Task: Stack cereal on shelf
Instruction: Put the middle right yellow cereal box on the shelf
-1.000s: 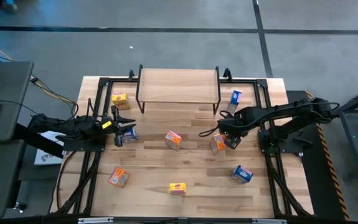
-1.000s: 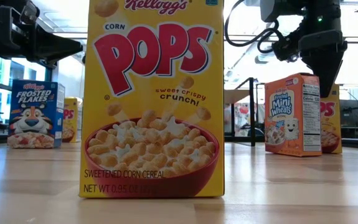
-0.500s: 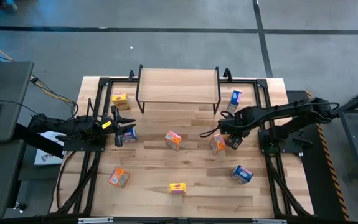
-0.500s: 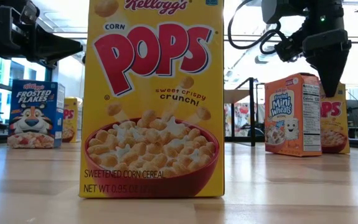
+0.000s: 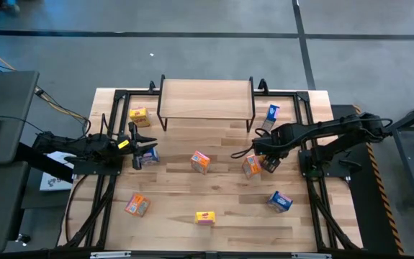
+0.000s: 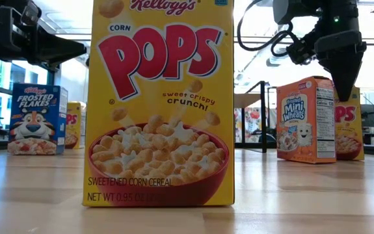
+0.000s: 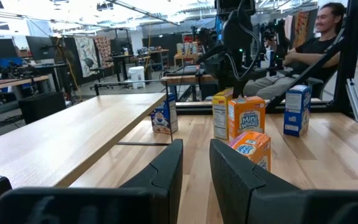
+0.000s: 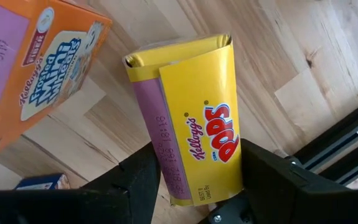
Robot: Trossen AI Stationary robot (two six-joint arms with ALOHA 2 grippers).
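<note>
Small cereal boxes stand scattered on the table. My right gripper (image 5: 268,161) points down over a yellow box (image 8: 197,118) that stands upright just behind an orange box (image 5: 250,166); the low view shows the gripper (image 6: 339,84) above this yellow box (image 6: 349,127). My left gripper (image 5: 145,150) is open and lies level above a blue box (image 5: 149,155), touching nothing. The shelf (image 5: 207,99) stands at the far edge with nothing on its plank. My right gripper comes from above, pointing down, with one finger (image 8: 142,180) beside each broad face of the yellow box, across its top flap (image 8: 169,177) near one end. The box is between them, not yet pinched. It stands upright with its bottom on the table.
Other boxes: yellow (image 5: 139,115) and blue (image 5: 272,114) beside the shelf legs, orange (image 5: 201,161) mid-table, orange (image 5: 137,206), yellow (image 5: 205,217) and blue (image 5: 280,201) toward the near edge. Black frame rails (image 5: 311,173) run along both sides. A person (image 7: 309,43) sits beyond the table.
In the low view my right gripper has shifted a little sideways, and the yellow box under it has turned slightly and shows more of its front than a second ago. The left arm has kept still.
</note>
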